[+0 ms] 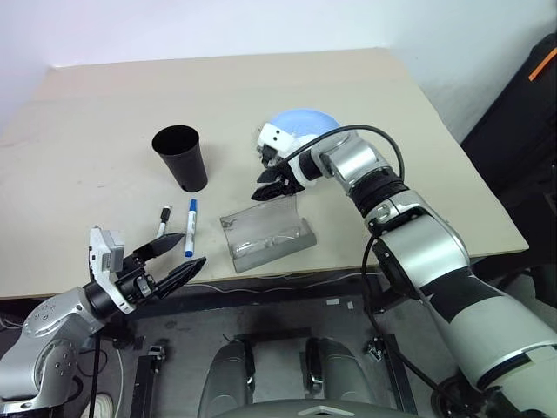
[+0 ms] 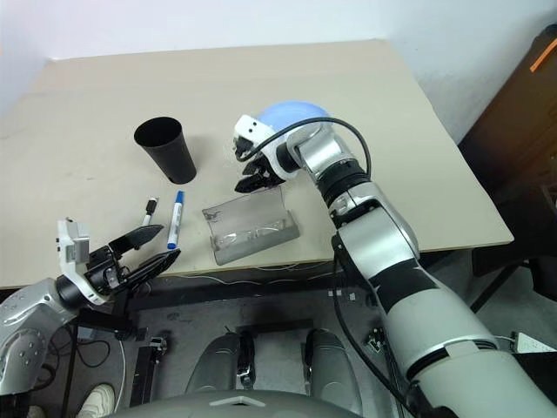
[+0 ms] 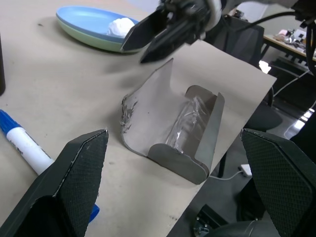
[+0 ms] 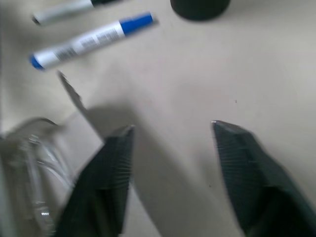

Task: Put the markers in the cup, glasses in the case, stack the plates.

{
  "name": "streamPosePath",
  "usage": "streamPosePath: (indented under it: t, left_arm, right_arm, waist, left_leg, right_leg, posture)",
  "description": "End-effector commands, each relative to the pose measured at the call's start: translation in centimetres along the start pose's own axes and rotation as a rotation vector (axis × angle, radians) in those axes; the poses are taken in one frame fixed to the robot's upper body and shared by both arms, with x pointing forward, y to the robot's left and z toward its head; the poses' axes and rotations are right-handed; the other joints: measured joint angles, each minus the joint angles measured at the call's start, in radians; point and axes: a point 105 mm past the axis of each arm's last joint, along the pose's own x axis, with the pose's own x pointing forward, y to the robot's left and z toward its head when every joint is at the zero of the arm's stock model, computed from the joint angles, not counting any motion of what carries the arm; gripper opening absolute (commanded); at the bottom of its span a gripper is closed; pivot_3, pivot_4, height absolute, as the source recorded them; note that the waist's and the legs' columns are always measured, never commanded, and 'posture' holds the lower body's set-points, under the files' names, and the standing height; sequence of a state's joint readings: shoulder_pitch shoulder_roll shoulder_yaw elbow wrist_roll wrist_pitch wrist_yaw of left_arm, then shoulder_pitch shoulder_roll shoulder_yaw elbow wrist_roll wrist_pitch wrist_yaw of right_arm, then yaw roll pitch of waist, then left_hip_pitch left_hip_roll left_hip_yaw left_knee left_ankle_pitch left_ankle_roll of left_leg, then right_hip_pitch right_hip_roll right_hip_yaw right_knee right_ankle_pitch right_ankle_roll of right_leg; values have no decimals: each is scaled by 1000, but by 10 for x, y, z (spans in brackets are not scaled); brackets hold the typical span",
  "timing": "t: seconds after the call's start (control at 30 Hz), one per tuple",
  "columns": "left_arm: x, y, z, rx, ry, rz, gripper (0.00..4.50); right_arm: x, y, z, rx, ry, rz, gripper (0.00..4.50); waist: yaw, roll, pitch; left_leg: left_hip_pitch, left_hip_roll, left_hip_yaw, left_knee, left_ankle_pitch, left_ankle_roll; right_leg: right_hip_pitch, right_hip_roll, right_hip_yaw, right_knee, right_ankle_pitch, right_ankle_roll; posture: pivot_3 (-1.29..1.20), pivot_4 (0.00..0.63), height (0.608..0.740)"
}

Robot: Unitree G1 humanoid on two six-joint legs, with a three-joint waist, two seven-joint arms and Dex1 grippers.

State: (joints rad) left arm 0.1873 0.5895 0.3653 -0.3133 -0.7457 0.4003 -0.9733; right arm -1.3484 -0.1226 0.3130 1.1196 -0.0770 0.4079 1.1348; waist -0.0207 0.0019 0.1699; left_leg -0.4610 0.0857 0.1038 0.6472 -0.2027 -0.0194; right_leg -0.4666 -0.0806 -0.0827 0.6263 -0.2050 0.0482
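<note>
- The right gripper [image 1: 265, 189] hangs over the middle of the desk [image 1: 104, 104], its two black fingers parted with bare desk showing between them in the right wrist view; it holds nothing and hovers just above the raised lid of the case [image 1: 265, 235], not clearly touching it
- The left gripper [image 1: 178, 257] sits at the near edge of the desk toward its left corner, fingers spread wide and empty, touching nothing
- The case lies open near the near edge, about midway along it, with the glasses [image 3: 190, 123] lying inside its trough
- The blue marker [image 1: 191, 226] and the black marker [image 1: 163, 220] lie side by side on the desk, between the case and the left gripper, just short of the cup [image 1: 183, 157]
- The cup stands upright further from the near edge, beyond the markers
- The plates [image 3: 86, 27] sit stacked beyond the right gripper, blue on green, with a crumpled white tissue [image 3: 120, 24] on top
</note>
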Motion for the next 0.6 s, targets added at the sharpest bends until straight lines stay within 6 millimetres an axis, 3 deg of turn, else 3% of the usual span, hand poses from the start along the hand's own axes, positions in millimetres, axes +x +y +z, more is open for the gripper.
streamPosePath:
  t: [0.03,0.6]
  left_arm:
    - [2,-3,6,41,-15,-9,4500]
    - [-1,-3,5,47,-16,1,4500]
  right_arm:
    - [1,-4,9,-57,46,-45,2721]
    - [-12,11,16,-119,82,121,2721]
  waist:
    - [0,0,0]
    - [0,0,0]
  left_leg:
    - [0,0,0,0,0,0]
    - [1,0,-1,0,0,0]
  right_leg:
    - [0,0,0,0,0,0]
    - [0,0,0,1,0,0]
  posture:
    - [0,150,735]
    - [0,150,735]
